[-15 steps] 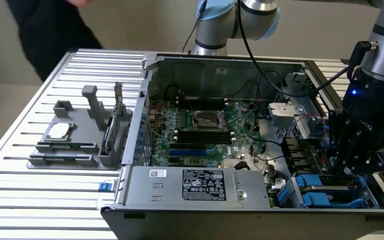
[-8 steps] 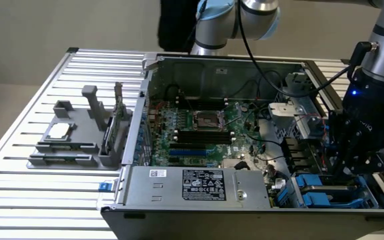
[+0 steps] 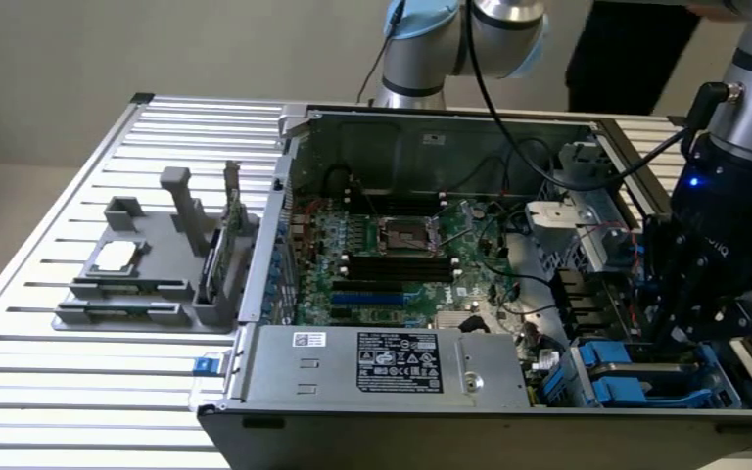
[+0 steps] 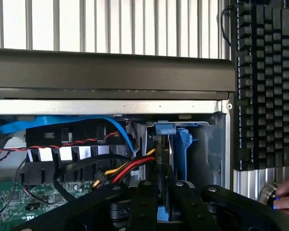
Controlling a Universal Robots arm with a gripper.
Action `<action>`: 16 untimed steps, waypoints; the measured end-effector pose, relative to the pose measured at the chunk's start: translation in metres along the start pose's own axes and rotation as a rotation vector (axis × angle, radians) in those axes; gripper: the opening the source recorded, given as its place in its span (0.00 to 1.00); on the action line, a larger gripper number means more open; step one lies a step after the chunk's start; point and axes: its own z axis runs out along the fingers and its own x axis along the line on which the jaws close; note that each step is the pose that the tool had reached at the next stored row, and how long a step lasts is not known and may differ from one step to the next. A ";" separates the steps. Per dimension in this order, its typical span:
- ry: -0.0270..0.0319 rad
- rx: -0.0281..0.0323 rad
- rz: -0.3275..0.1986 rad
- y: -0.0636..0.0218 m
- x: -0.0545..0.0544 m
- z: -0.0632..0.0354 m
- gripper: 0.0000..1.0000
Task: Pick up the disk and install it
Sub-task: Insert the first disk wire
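The disk (image 4: 160,156) stands edge-on in the drive bay (image 4: 204,144) at the case's front corner. It shows as a thin dark edge with a blue carrier tab (image 4: 164,129) at its far end and blue plastic between my fingers. My gripper (image 4: 162,192) sits right over it, with the black fingers (image 4: 144,202) close against both sides, so it looks shut on the disk. In the exterior view my gripper (image 3: 680,333) reaches down into the open computer case (image 3: 390,127) at the exterior view's right, just above the blue carriers (image 3: 637,377) in the bay.
Red, yellow and black cables (image 4: 127,168) and a blue cable (image 4: 62,121) run beside the bay. A keyboard (image 4: 265,82) lies outside the case, with a person's hand (image 4: 286,198) on a knob near it. The power-supply box (image 3: 390,364) and a grey fixture rack (image 3: 154,269) are also in view.
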 end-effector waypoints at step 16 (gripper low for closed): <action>0.0052 0.0117 -0.002 0.0016 -0.004 -0.0204 0.16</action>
